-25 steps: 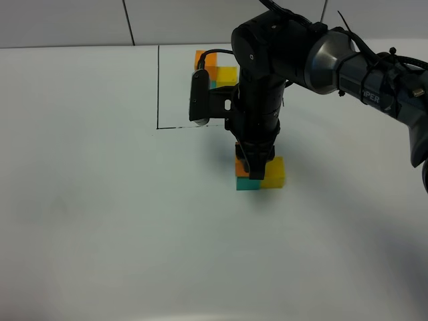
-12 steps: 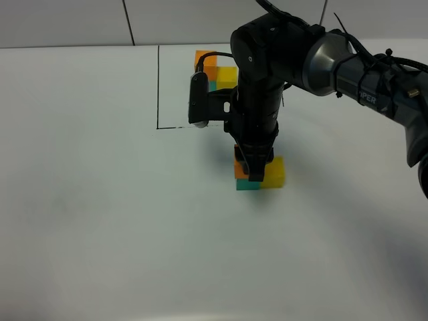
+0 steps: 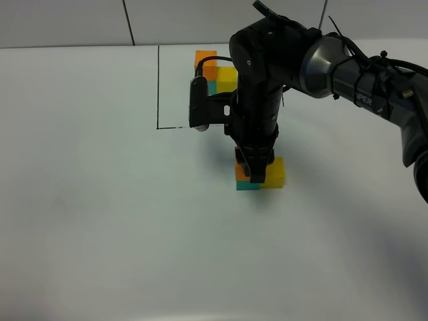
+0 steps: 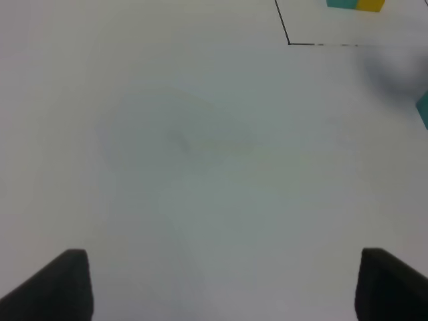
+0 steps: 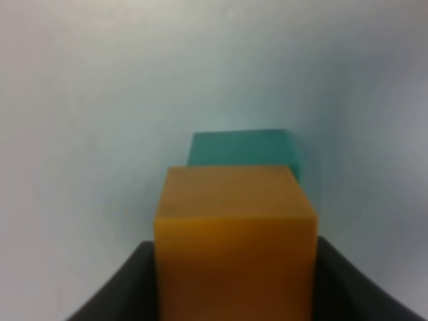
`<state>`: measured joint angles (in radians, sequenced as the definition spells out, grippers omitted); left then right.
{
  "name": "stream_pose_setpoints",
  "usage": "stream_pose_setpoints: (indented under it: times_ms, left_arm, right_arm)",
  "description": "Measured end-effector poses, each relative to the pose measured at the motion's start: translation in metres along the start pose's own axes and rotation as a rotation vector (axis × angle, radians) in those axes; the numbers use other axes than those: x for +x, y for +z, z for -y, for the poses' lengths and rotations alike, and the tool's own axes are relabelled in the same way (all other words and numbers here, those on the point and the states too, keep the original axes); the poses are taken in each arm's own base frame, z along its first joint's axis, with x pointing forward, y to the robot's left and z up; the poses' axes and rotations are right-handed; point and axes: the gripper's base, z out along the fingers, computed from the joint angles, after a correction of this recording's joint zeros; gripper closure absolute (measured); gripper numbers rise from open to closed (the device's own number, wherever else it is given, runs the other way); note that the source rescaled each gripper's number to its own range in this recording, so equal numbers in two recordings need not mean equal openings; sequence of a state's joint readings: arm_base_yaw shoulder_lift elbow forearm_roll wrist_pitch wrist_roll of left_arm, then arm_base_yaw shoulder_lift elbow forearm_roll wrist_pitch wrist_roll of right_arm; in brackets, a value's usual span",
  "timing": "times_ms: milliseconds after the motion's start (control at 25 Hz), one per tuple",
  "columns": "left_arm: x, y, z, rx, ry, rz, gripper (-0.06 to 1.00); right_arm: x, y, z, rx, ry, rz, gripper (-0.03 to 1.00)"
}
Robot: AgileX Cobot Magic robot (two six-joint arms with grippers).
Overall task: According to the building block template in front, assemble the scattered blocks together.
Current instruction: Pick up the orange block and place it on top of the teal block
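The building block template stands at the back inside thin black lines, orange over teal with yellow beside; the left wrist view catches its edge. My right gripper reaches across the middle and is shut on the orange cube. That cube sits directly over the teal cube; I cannot tell whether they touch. The yellow cube stands against the teal one on its right. My left gripper is open over bare table, out of the exterior view.
The black outline's corner lies just behind and left of the stacked cubes. The right arm's wrist camera housing hangs over that line. White table spreads to the left and front.
The right arm has shifted very slightly downward above the cubes. The orange cube stays in the gripper in the same place.
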<state>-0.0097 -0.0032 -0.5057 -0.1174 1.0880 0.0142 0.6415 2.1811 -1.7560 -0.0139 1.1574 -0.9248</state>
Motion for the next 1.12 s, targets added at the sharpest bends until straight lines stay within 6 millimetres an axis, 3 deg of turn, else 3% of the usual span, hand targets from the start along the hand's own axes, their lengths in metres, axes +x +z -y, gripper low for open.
stream_pose_setpoints:
  times_ms: [1120]
  left_arm:
    - [0.0, 0.0, 0.0, 0.0, 0.0, 0.0, 0.15]
  right_arm:
    - [-0.0003, 0.0038, 0.0013, 0.004, -0.003, -0.006, 0.95]
